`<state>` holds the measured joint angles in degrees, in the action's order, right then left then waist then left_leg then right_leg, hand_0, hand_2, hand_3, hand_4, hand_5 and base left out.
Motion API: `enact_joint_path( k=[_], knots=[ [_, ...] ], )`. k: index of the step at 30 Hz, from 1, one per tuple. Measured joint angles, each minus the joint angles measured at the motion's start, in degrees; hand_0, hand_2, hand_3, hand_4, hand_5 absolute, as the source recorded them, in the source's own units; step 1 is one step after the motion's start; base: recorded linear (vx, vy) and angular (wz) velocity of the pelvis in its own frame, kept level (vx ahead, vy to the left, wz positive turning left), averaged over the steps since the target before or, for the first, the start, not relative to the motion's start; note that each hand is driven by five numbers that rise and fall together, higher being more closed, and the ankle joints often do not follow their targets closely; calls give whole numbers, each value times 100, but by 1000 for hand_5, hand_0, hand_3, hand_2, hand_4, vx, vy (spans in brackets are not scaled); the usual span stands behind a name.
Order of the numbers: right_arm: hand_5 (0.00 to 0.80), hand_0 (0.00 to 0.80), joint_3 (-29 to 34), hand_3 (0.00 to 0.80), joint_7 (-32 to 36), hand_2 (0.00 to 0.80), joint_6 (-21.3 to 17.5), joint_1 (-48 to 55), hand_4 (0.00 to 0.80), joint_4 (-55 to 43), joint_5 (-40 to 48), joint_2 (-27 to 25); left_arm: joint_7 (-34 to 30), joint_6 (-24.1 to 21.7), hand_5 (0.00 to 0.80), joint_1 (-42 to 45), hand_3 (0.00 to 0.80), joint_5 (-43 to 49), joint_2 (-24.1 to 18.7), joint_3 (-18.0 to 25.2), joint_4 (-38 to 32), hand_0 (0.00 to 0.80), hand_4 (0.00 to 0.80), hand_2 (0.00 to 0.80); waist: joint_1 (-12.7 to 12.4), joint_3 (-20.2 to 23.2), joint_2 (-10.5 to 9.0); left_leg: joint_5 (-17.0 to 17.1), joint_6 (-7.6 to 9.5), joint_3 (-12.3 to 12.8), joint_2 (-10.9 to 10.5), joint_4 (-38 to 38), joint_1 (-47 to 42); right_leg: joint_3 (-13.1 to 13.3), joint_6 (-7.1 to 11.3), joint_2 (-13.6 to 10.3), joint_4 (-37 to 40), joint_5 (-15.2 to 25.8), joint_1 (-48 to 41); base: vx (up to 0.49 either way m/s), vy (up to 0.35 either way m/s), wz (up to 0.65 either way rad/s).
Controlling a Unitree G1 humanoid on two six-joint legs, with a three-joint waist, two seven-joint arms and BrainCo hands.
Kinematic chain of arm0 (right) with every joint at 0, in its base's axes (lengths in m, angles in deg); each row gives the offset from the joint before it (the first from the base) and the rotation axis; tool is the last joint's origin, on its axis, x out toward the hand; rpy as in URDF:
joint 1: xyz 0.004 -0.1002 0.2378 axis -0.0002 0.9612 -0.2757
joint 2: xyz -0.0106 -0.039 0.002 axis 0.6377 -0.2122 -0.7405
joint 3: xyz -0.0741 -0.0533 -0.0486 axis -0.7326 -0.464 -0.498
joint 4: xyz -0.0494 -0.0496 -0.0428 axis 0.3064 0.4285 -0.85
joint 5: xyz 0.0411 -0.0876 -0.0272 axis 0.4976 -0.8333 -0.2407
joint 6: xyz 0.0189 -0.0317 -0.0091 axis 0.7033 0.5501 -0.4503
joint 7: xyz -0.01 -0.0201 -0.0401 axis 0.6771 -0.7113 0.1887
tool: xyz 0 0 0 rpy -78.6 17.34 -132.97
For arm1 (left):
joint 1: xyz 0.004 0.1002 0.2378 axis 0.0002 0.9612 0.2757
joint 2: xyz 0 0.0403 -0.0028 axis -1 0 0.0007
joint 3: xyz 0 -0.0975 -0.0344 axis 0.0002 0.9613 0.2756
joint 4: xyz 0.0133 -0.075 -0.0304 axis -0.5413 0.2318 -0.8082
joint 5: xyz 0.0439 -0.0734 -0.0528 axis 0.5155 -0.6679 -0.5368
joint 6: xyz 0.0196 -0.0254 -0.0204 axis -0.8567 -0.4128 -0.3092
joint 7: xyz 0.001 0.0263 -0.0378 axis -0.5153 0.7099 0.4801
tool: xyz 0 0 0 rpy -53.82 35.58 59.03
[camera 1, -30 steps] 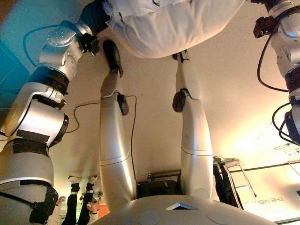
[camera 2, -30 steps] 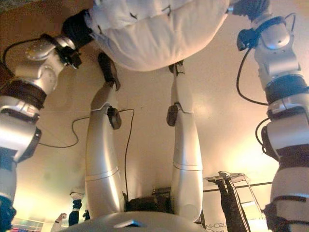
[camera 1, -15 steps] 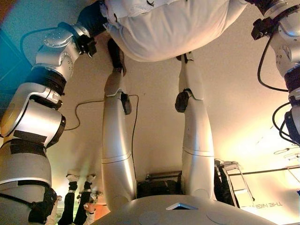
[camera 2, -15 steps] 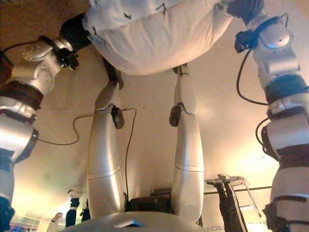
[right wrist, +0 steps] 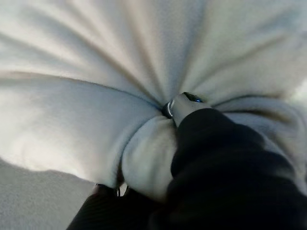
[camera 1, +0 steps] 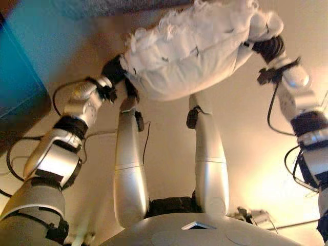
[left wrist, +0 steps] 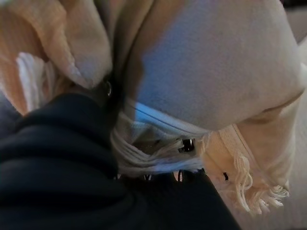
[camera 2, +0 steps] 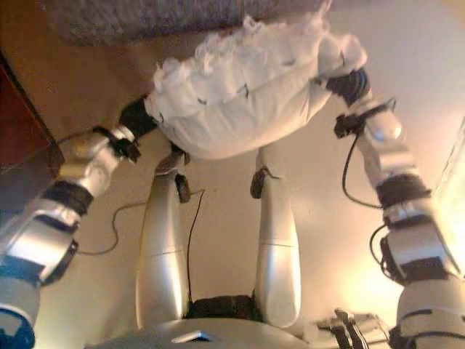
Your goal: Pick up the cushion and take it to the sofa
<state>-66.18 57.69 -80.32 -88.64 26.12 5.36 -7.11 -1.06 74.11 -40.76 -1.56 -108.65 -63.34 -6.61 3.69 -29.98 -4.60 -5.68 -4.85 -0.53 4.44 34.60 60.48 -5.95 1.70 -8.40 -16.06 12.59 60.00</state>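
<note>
The cushion is a plump, off-white pillow with a soft, woolly cover and a shaggy fringe of white tassels along its far edge. It hangs in the air between my two hands, above the pale floor, bulging downward in the middle.

My left hand presses into one end of it; in my left wrist view the fabric folds and bunches over the dark cover, a fringed corner dangling beside it, and my fingers are buried in the cloth, so I cannot tell how they sit.

My right hand meets the opposite end. There the cover puckers into deep radiating creases around one finger sunk into it, cloth gathered in my grip.

Beyond the cushion lies the edge of a grey upholstered seat, and a dark cabinet stands to my left.
</note>
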Motion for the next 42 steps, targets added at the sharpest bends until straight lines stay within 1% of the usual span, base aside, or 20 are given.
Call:
enact_joint_path(
  k=[1,3,4,5,6,7,8,10,13,16,20,23,26,27,30,32,35,37,39,42],
  knots=[
    [800,800,158,800,-7,800,-78,313,800,-142,-17,86,0,-56,800,211,800,66,80,98,-124,800,800,800,6,2,-18,-22,10,-16,-2,-52,-248,-28,-16,-5,26,-56,-252,14,0,9],
    [800,800,500,800,-60,800,-199,915,800,-454,-130,326,-1,-174,800,658,800,95,146,267,-464,800,800,800,10,10,-77,-24,57,-6,1,-224,-729,-93,79,-24,176,-125,-725,39,11,6],
    [800,800,685,800,-84,800,-201,1179,800,-609,-277,493,3,-206,800,891,800,164,143,457,-647,800,800,800,5,-1,-126,-11,71,24,13,-360,-981,-156,197,-41,286,-208,-958,60,27,-11],
    [800,800,839,800,-123,800,-208,1390,800,-799,-396,644,21,-268,800,1118,800,232,232,597,-790,800,800,800,-15,-3,-124,73,88,63,96,-571,-1261,-254,396,-32,275,-350,-1189,51,42,-8],
    [800,800,942,800,-167,800,-239,1686,800,-982,-473,768,36,-340,800,1296,800,282,252,613,-893,800,800,800,2,-3,-124,88,68,105,138,-670,-1520,-249,380,-59,23,-378,-1447,50,52,5],
    [800,800,1036,800,-198,800,-243,1928,800,-1095,-571,906,83,-374,800,1468,800,323,270,720,-996,800,800,800,-1,-12,-161,120,30,154,113,-785,-1831,-272,249,-76,33,-449,-1713,49,66,16],
    [800,800,1095,800,-203,800,-247,2117,800,-1168,-634,1015,145,-407,800,1654,800,322,319,799,-1080,800,800,800,-24,-11,-184,138,9,195,101,-921,-2158,-273,171,-88,48,-495,-1971,45,89,10],
    [800,800,1172,800,-197,800,-278,2309,800,-1197,-750,1206,229,-517,800,2010,800,321,435,989,-1302,800,800,800,-40,-11,-183,149,-7,251,47,-1145,-2721,-265,118,-100,152,-531,-2457,45,120,-1],
    [800,800,1332,800,-193,800,-279,2600,800,-1357,-894,1428,264,-553,800,2385,800,320,630,1318,-1616,800,800,800,-135,-8,-171,165,-5,349,21,-1477,-3471,-251,122,-103,388,-530,-3118,98,126,-6],
    [800,800,1427,800,-193,800,-278,2852,800,-1602,-912,1590,269,-583,800,2652,800,318,733,1467,-1879,800,800,800,-180,7,-143,210,17,352,-23,-1847,-4194,-306,127,-140,641,-502,-3808,127,143,7],
    [800,800,1629,800,-111,800,-269,3082,800,-1894,-1028,1690,321,-594,800,2973,800,325,922,1701,-2213,800,800,800,-188,125,25,270,75,373,-107,-2311,-4925,-343,238,-187,1065,-464,-4543,201,109,5],
    [800,800,1743,800,-16,800,-167,3528,800,-2351,-1127,1809,545,-606,800,3441,800,566,1033,1942,-2751,800,800,800,-228,396,160,318,58,419,-104,-2682,-5525,-393,274,-156,1371,-442,-5106,256,88,-2],
    [800,800,1786,800,182,800,-158,4025,800,-2872,-1189,1839,901,-793,800,3930,800,790,1276,2140,-3220,800,800,800,-311,1013,281,333,41,490,-74,-3039,-5958,-398,305,-107,1621,-469,-5482,160,45,-5],
    [800,800,1786,800,190,800,-158,4090,800,-3022,-1238,1855,965,-809,800,4050,800,834,1326,2236,-3378,800,800,800,-311,1129,287,333,40,492,-71,-3120,-6092,-402,317,-88,1672,-485,-5602,91,28,3],
    [800,800,1837,800,195,800,-177,4210,800,-3449,-1320,1966,1070,-990,800,4377,800,944,1374,2368,-3824,800,800,800,-327,1564,265,336,39,494,-74,-3333,-6354,-410,356,-90,1788,-528,-5859,61,15,2],
    [800,800,1860,800,194,800,-199,4298,800,-3816,-1316,1985,1128,-1055,800,4584,800,946,1373,2467,-4194,800,800,800,-327,1740,244,354,48,495,-86,-3462,-6551,-414,379,-86,1785,-566,-5998,16,2,1],
    [800,800,1868,800,192,800,-357,4340,800,-4132,-1280,1986,1177,-1274,800,4645,800,934,1353,2504,-4466,800,800,800,-334,2063,173,388,72,479,-118,-3564,-6600,-416,396,-112,1770,-581,-6013,-6,-1,1],
    [800,800,1832,800,172,800,-459,4328,800,-4259,-1263,1985,1205,-1378,800,4638,800,884,1322,2509,-4596,800,800,800,-345,2165,123,432,88,440,-142,-3608,-6645,-417,407,-131,1754,-581,-6037,-9,-17,7],
    [800,800,1798,800,77,800,-565,4304,800,-4307,-1265,1985,1268,-1415,800,4619,800,866,1318,2490,-4692,800,800,800,-318,2186,103,467,116,318,-177,-3644,-6682,-392,453,-161,1752,-617,-6137,9,-27,28],
    [800,800,1780,800,-74,800,-617,4304,800,-4323,-1266,1943,1320,-1427,800,4601,800,864,1315,2436,-4721,800,800,800,-314,2262,124,494,141,248,-189,-3674,-6688,-381,468,-173,1754,-631,-6165,-9,-40,15]
  ],
)
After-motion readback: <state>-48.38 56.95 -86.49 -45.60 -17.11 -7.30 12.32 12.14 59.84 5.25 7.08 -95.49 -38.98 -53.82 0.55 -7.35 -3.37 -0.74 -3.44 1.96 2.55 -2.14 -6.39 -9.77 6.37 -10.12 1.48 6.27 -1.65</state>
